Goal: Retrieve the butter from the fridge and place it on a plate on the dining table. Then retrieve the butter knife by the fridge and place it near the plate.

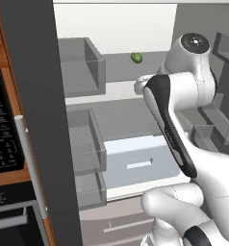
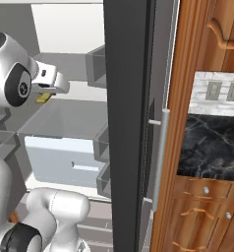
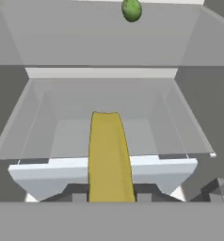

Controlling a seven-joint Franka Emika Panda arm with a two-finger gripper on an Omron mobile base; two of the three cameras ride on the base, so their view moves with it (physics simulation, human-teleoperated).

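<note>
The fridge (image 1: 126,96) stands open, showing its white interior and grey shelves (image 3: 104,73). My gripper (image 3: 111,194) is inside it, shut on the butter (image 3: 109,155), a yellow-olive stick that points away from the hand above a clear drawer. In the right base view the butter (image 2: 43,98) shows as a yellow sliver under the white hand, where the gripper (image 2: 46,94) holds it in front of the middle shelf. The plate, the dining table and the butter knife are out of view.
A small round green fruit (image 1: 136,57) (image 3: 132,9) lies on the upper shelf. Grey door bins (image 1: 82,67) line the left door. A black oven (image 1: 3,129) is at the left. Wooden cabinets and a dark marble counter (image 2: 212,142) stand at the right.
</note>
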